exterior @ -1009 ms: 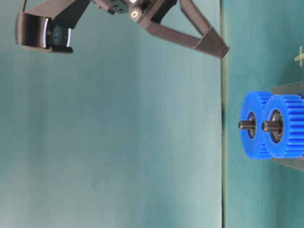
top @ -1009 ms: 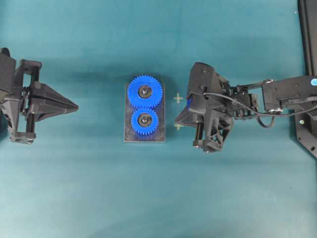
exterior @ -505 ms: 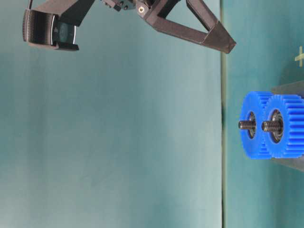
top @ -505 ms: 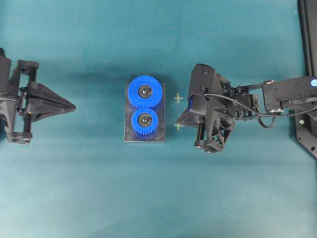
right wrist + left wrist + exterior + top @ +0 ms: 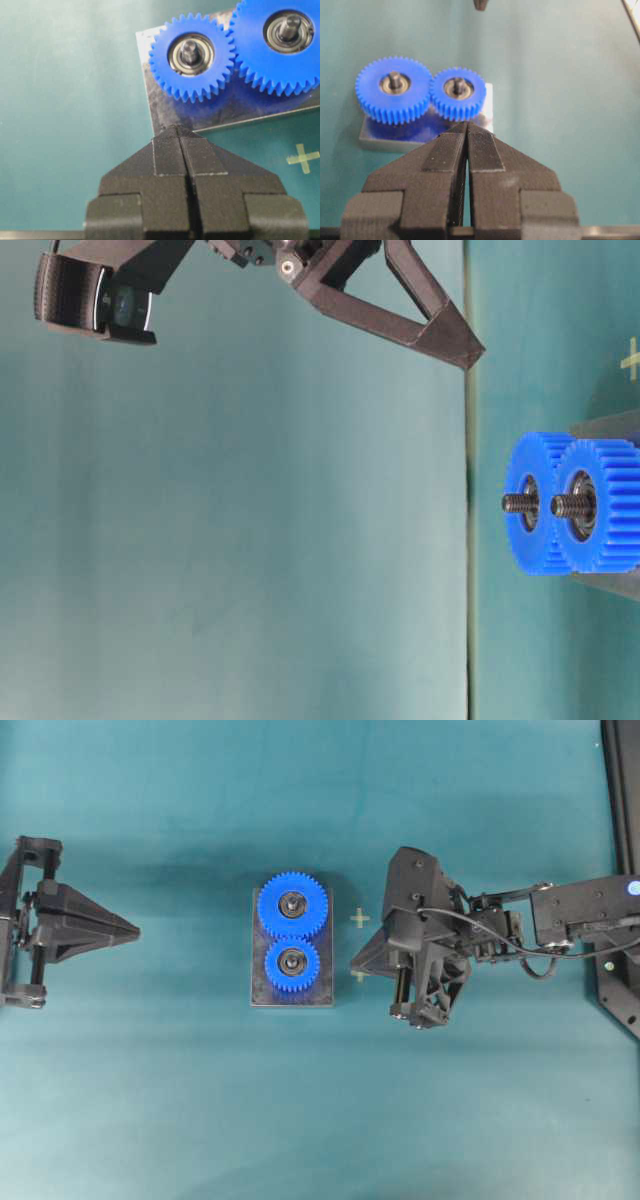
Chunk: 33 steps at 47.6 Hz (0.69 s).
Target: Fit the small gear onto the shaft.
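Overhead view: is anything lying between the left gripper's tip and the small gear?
Nothing but bare teal table. In the overhead view the left gripper, shut, sits well apart from the small gear, which sits on its shaft atop the grey plate.

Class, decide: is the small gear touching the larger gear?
Touching. The right wrist view shows the small gear meshing teeth with the larger gear, no gap between them.

Bright-blue small gear (image 5: pixel 292 966), grey plate (image 5: pixel 324 990), teal table (image 5: pixel 200 1100).

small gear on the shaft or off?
On. The small gear sits flat on the plate, shaft poking through its hub, meshed with the larger gear.
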### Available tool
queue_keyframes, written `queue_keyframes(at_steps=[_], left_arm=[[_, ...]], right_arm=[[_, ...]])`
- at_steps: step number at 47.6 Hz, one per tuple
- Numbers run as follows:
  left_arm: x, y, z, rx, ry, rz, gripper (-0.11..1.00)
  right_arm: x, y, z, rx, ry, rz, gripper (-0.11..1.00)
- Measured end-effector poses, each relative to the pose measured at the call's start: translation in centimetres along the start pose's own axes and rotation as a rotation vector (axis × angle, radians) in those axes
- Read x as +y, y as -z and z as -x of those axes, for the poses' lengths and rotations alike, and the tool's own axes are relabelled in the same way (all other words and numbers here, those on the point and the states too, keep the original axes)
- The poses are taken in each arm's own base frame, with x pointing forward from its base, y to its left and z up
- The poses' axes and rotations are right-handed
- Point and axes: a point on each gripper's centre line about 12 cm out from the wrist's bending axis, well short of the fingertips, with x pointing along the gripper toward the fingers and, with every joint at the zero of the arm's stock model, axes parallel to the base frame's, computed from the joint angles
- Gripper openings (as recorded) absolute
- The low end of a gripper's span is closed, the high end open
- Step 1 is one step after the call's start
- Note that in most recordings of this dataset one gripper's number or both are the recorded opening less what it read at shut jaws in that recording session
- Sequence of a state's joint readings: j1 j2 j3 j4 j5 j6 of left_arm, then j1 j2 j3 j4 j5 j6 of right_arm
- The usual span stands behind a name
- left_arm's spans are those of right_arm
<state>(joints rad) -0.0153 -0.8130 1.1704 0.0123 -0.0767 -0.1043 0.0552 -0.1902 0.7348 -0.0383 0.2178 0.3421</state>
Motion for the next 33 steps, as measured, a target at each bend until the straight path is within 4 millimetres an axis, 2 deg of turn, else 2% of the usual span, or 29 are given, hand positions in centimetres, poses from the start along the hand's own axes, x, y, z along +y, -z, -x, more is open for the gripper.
queue_keyframes(at_steps=[33], left_arm=[[0.00, -0.04, 0.05, -0.002, 0.000, 0.000, 0.00]], right_arm=[[-0.22, 0.71, -0.11, 0.016, 0.005, 0.000, -0.02]])
